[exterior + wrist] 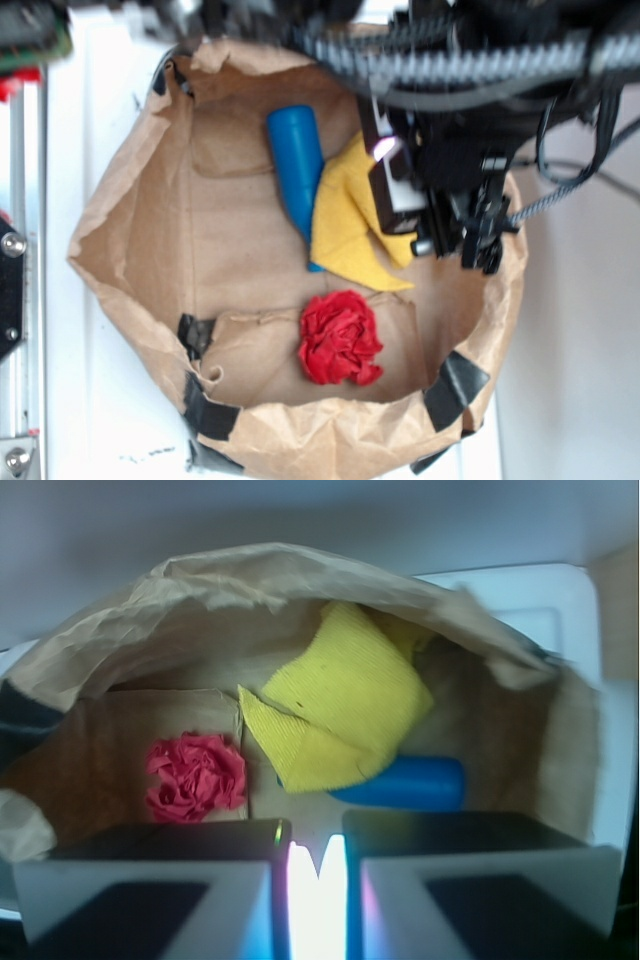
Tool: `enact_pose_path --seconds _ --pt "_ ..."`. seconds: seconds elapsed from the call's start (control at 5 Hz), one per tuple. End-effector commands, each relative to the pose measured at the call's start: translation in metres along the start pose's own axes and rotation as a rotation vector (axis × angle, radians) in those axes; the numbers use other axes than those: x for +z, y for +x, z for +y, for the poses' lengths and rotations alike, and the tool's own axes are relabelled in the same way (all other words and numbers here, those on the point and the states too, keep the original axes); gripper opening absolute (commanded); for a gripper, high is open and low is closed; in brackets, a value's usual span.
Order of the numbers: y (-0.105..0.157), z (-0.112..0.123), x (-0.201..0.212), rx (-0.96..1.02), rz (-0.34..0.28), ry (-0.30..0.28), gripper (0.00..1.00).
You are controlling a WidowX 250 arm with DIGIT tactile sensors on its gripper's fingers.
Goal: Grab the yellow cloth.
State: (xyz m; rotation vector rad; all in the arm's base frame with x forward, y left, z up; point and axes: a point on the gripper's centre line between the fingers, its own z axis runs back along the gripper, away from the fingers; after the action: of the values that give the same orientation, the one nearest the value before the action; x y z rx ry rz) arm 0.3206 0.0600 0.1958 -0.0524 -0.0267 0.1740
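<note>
The yellow cloth (350,215) lies crumpled in the brown paper bag (120,210), draped partly over a blue bottle (297,165). In the wrist view the yellow cloth (340,705) sits ahead of the fingers, apart from them. My gripper (388,190) hovers over the cloth's right part and hides some of it. In the wrist view the gripper (317,845) shows two fingers close together with only a thin bright slit and nothing held between them.
A red wad of fabric (340,337) lies on the bag floor near the front, left of the cloth in the wrist view (197,775). The blue bottle (405,783) lies just beyond the fingers. The bag's crumpled walls (260,570) ring everything.
</note>
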Motion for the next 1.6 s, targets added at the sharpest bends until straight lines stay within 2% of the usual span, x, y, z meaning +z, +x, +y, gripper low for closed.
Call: enact_pose_path --seconds 0.0,0.2,0.4,1.0,1.2,1.4 --pt "-0.014 0.011 0.024 -0.017 -0.150 0.062 1.00" --pt "-0.013 0.004 -0.022 -0.047 -0.189 0.107 1.00" --pt "-0.008 0.001 -0.050 -0.057 -0.190 0.167 1.00" --pt "0.035 0.021 -0.088 0.040 -0.158 0.259 1.00" --pt "0.042 0.030 -0.096 0.037 -0.141 0.252 1.00" --pt "0.041 0.026 -0.105 0.013 -0.124 0.243 1.00"
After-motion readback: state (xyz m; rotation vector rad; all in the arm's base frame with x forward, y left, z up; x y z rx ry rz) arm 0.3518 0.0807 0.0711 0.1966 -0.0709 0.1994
